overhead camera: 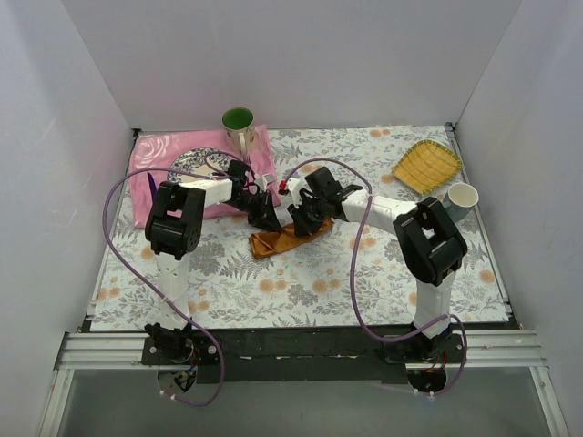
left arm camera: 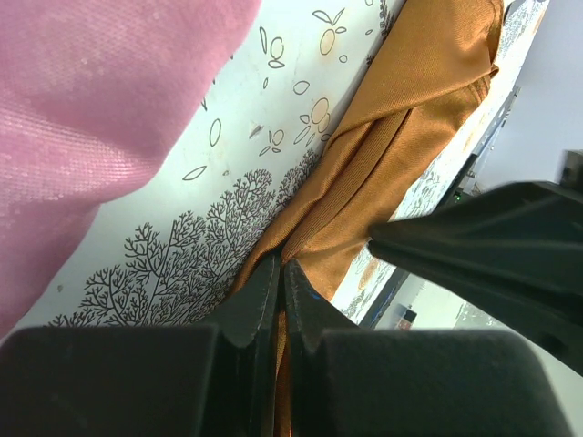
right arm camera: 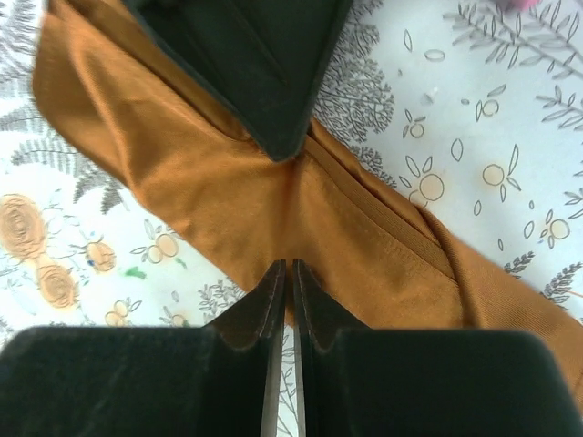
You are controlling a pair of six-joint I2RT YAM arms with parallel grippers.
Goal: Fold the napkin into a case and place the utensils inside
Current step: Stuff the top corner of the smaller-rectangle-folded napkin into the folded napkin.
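Currently the shiny rust-orange satin napkin [overhead camera: 278, 242] lies as a rumpled, folded strip, aslant, near the middle of the leaf-printed worktop [overhead camera: 273, 291], apart from the large pink cloth [overhead camera: 150, 182] at the far-left corner. Left gripper [left arm camera: 278, 269]: fingers closed, an orange fold pinched between them. Right gripper [right arm camera: 288, 267]: fingers pressed together at the napkin's edge; cannot tell whether any cloth is caught.

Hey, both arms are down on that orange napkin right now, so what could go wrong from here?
First, the left gripper and right gripper are crowded close together over the napkin, so a small move might knock one into the other. Second, the left gripper seems to pinch only the napkin's edge; a pull could let the shiny cloth slip out or drag its folds open.
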